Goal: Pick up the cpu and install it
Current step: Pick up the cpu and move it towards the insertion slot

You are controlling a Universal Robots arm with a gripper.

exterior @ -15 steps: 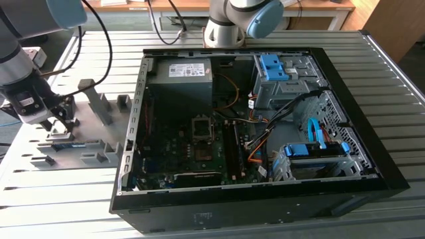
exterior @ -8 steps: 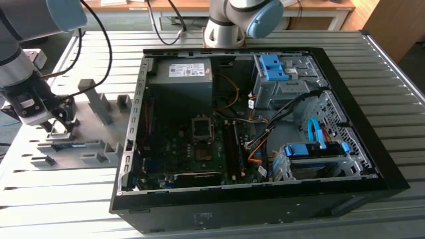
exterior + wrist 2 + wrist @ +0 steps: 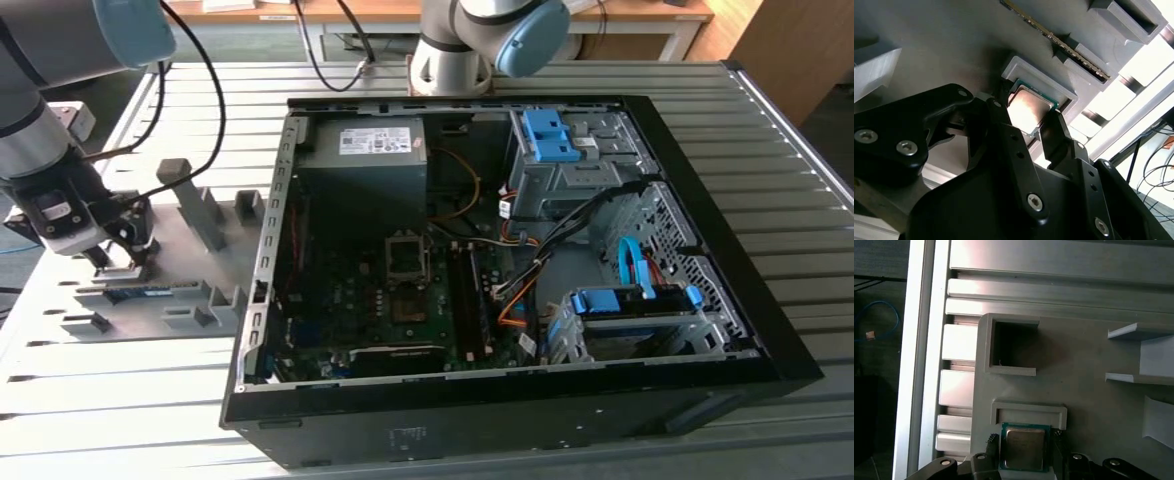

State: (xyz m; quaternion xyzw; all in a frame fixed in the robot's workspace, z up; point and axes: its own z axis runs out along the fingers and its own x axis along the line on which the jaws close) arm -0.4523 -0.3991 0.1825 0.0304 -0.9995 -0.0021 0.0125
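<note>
The small square silvery-grey cpu (image 3: 1028, 102) lies in a pale grey plastic nest (image 3: 1021, 66), between the black gripper's (image 3: 1026, 115) spread fingers, at nine o'clock from the black computer case (image 3: 467, 425) in the exterior view.

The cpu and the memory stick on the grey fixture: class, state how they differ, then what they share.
The cpu is square; the memory stick is long and narrow. The cpu lies flat in a framed pocket; the memory stick stands on edge in slotted holders. The cpu sits at the gripper; the memory stick lies apart from it. Both rest on the grey fixture.
</note>
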